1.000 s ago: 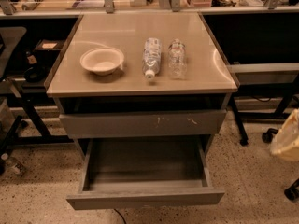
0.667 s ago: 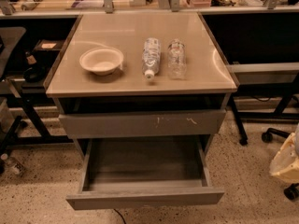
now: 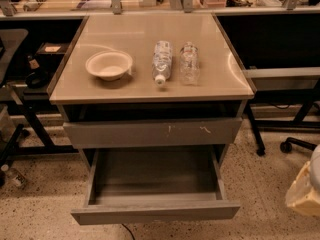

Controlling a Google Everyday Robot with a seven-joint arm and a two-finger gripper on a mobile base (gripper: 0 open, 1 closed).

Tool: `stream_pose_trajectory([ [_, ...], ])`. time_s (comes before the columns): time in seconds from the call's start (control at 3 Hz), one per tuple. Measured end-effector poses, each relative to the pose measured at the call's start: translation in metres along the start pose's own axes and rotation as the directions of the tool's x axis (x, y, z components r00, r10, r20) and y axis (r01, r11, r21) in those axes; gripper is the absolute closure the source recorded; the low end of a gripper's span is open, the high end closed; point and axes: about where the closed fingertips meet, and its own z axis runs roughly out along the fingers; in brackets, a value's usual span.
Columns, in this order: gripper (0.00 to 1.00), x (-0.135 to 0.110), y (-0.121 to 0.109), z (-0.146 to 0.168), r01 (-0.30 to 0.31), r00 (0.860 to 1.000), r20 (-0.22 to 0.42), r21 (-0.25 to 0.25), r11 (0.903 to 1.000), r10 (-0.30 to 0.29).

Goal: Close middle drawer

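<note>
Middle drawer (image 3: 155, 184) stands pulled well out from the cabinet (image 3: 150, 91). Its shallow grey box is empty, and its plain front is lowest and nearest the camera. Above it, the scuffed drawer front (image 3: 152, 132) sits nearly flush with the cabinet. Closing not yet begun: nothing touches the drawer.

Gripper (image 3: 306, 191) is probably the pale shape cut off by the frame edge, right of the cabinet. It is level with the open drawer and well apart from it. Whether it is wide or narrow cannot be told.

Step in hand, by judgement: the approach. The next move calls for bringing the gripper round before the plain front and meeting it flat near the middle. It then pushes straight toward the cabinet so the box runs in square.

Room: the floor (image 3: 260, 199) right of the cabinet lies open between drawer and gripper. A chair caster (image 3: 286, 145) sits further back on that side. The drawer's right front corner is the edge to clear. Bowl (image 3: 109, 65) and two bottles (image 3: 161, 59) on the cabinet top lie out of the path.
</note>
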Motion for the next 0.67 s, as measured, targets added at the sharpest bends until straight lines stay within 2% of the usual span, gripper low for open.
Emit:
stream_pose_trajectory([
  [0.33, 1.00, 0.016, 0.033, 0.052, -0.057, 0.998, -0.019, -0.078, 0.9954, 0.055],
  [0.67, 1.00, 0.027, 0.055, 0.103, -0.103, 0.995, -0.016, -0.147, 0.9837, 0.102],
])
